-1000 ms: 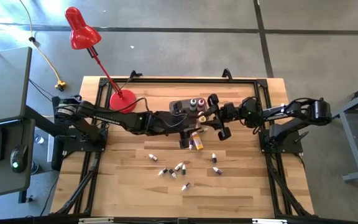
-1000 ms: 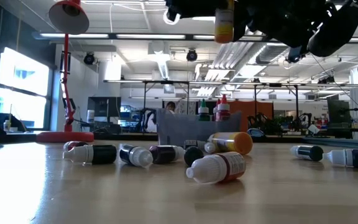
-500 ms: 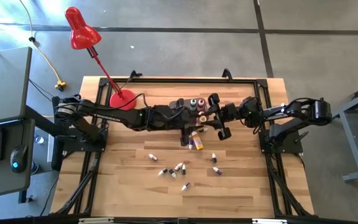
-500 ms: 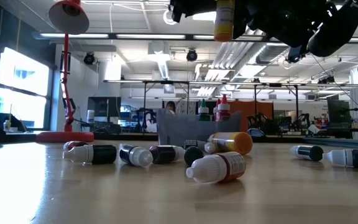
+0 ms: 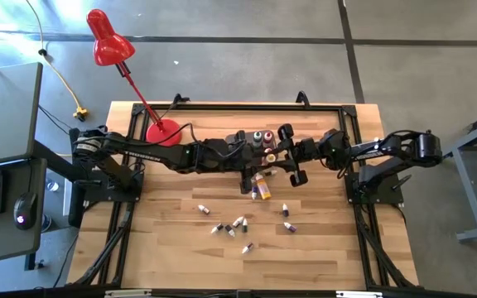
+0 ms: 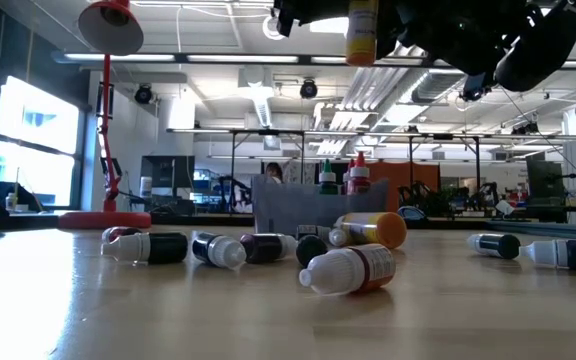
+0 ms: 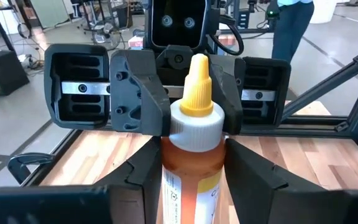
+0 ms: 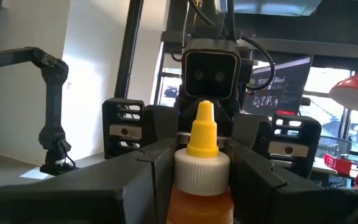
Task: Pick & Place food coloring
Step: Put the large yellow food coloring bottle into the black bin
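Observation:
A yellow food coloring bottle (image 6: 361,30) with a white collar and pointed yellow cap hangs upright in mid-air, near the dark grey tub (image 5: 249,142). My left gripper (image 7: 193,180) and my right gripper (image 8: 201,171) face each other across it, both shut on it. A few bottles (image 6: 353,178) stand in the tub. Several small bottles (image 5: 238,223) lie on their sides on the wood. A larger yellow one (image 6: 373,230) and a red-labelled white one (image 6: 353,268) lie among them. My left gripper pinches the bottle's orange body (image 7: 191,163) just below the white collar, one finger on each side, reaching in level from the table's left. The bottle stands upright and clear of the table. My right gripper pinches the bottle at its white collar (image 8: 202,169) between its two fingers, level from the table's right. Its fingers (image 7: 143,99) sit higher on the bottle than the left gripper's.
A red desk lamp's base (image 5: 162,132) stands on the table's far left part, its head out past the far left corner. A black frame (image 5: 350,149) runs along the table edges. Bare wood lies toward the near edge (image 5: 222,265).
My left gripper has barely moved, but has closed its fingers on the bottle. The right arm and the bottle have stayed about where they were.

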